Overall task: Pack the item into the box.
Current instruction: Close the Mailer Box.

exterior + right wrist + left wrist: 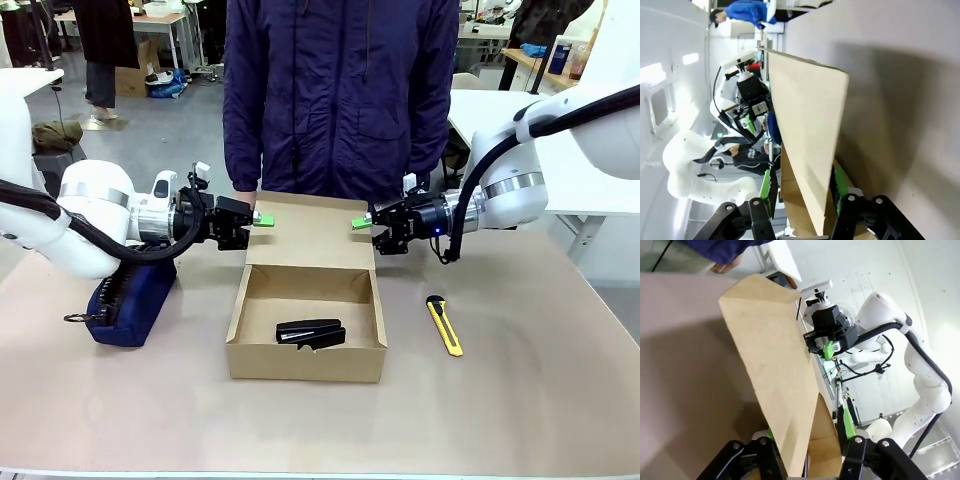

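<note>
Item (311, 333) lies flat inside the box (305, 361), toward the 6 o'clock wall. Lid flap (310, 235) stands at the box's 12 o'clock edge. Left gripper (263, 218) is open around the flap's 9 o'clock edge, and right gripper (359, 223) is open around its 3 o'clock edge. Utility knife (445, 325) is at 3 o'clock of the box, navy pouch (130, 305) at 9, person (340, 100) at 12.

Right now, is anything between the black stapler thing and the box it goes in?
Nothing visible: the item already lies inside the box. The lid flap is open behind it, one side edge between the left gripper's open fingers, the other between the right gripper's.
</note>
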Tool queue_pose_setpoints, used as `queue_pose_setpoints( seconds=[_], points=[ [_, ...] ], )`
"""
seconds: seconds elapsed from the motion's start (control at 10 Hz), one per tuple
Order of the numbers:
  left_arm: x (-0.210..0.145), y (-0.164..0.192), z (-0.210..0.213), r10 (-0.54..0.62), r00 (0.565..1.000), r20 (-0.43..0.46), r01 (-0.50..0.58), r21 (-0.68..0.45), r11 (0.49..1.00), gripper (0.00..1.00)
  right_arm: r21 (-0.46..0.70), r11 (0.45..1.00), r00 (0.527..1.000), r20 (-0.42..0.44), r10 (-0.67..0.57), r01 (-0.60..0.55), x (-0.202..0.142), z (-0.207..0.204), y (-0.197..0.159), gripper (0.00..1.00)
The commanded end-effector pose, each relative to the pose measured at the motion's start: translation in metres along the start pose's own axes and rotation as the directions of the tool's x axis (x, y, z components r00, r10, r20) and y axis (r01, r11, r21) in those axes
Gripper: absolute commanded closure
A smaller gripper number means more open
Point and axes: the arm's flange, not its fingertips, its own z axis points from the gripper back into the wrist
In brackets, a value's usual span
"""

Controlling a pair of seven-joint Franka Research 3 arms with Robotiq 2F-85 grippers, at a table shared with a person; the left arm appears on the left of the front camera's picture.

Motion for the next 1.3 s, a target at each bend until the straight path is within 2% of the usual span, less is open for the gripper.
queue_pose_setpoints(
  seconds=[0.0,0.2,0.4,0.8,0.9,1.0,1.2],
  points=[
    [-0.021,-0.019,0.004,-0.114,0.991,0.068,0.115,-0.021,0.993,0.43,0.012,0.990,0.990,0.032,0.139,-0.139,-0.023,0.001,0.006,0.43],
    [-0.036,-0.037,0.012,-0.196,0.969,0.147,0.198,0.002,0.980,0.43,0.004,0.953,0.952,0.035,0.303,-0.304,-0.039,0.003,0.014,0.43],
    [-0.047,-0.050,0.014,-0.259,0.947,0.189,0.264,-0.002,0.964,0.43,0.014,0.899,0.897,0.072,0.437,-0.439,-0.056,0.005,0.024,0.43],
    [-0.071,-0.070,0.011,-0.415,0.874,0.253,0.413,0.064,0.908,0.43,-0.029,0.765,0.762,0.079,0.643,-0.643,-0.086,0.000,0.040,0.43],
    [-0.052,-0.060,0.016,-0.318,0.927,0.200,0.320,0.024,0.947,0.43,-0.020,0.766,0.758,0.132,0.639,-0.642,-0.085,-0.001,0.044,0.43],
    [-0.052,-0.060,0.016,-0.318,0.927,0.200,0.320,0.024,0.947,0.43,-0.003,0.811,0.811,0.043,0.584,-0.584,-0.074,0.007,0.038,0.43],
    [-0.052,-0.060,0.016,-0.318,0.927,0.200,0.320,0.024,0.947,0.43,-0.003,0.811,0.811,0.043,0.584,-0.584,-0.074,0.007,0.038,0.43]
  ],
)
